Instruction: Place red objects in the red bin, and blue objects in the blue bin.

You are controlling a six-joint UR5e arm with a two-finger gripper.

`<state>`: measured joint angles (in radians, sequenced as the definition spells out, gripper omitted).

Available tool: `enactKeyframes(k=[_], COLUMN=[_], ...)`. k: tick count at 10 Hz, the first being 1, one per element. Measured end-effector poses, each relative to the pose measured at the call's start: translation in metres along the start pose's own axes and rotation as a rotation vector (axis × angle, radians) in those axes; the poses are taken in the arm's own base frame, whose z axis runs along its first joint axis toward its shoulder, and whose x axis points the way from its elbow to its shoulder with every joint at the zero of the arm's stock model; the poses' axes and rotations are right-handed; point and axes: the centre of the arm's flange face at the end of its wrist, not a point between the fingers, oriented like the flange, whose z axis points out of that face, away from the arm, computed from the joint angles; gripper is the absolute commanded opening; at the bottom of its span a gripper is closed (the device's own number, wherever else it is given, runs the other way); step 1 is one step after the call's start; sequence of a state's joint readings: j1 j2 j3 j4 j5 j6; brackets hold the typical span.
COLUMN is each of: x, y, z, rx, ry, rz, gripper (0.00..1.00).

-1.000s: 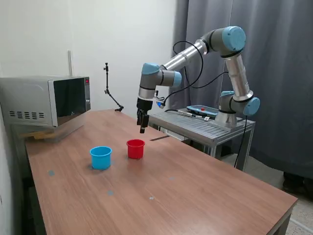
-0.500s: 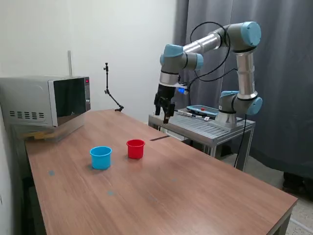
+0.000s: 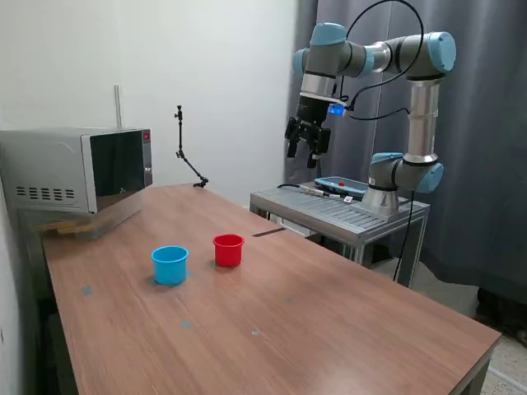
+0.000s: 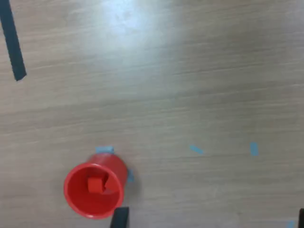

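The red bin (image 3: 228,249) and the blue bin (image 3: 170,265) stand side by side on the wooden table (image 3: 329,329), the blue one on the exterior view's left. In the wrist view the red bin (image 4: 94,190) holds red cubes (image 4: 96,185); I cannot tell how many. No blue cubes show, and the blue bin's inside is hidden. My gripper (image 3: 303,153) is open and empty, high above the table's far edge, well up and to the exterior view's right of the bins. Two fingertips show at the wrist view's edge.
A microwave (image 3: 78,177) stands at the table's far left corner in the exterior view. A metal stand (image 3: 346,212) carrying the arm's base is behind the table. A thin black tripod arm (image 3: 183,148) stands at the back. A black tape strip (image 4: 12,42) lies on the table.
The gripper has risen from just above the red bin and swung to the exterior view's right, now high over the table's far edge. The bins have not moved.
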<state>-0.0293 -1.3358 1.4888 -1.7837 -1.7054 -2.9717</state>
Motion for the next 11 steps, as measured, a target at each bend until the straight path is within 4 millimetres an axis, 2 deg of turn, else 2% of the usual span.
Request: enactKeyframes(k=[3,6,8,11], x=[-0.001,0.005,0.004,0.006], y=[-0.019,-0.026,-0.032,-0.037], z=[-0.040,-0.079,-0.091,-0.094], rx=[-0.032,-0.040,-0.015,0.005], ry=[0.007,0.013,0.013,0.017], rz=[-0.048,-0.111,-0.154,-0.191], gripper=[1.00,1.00,1.00,1.00])
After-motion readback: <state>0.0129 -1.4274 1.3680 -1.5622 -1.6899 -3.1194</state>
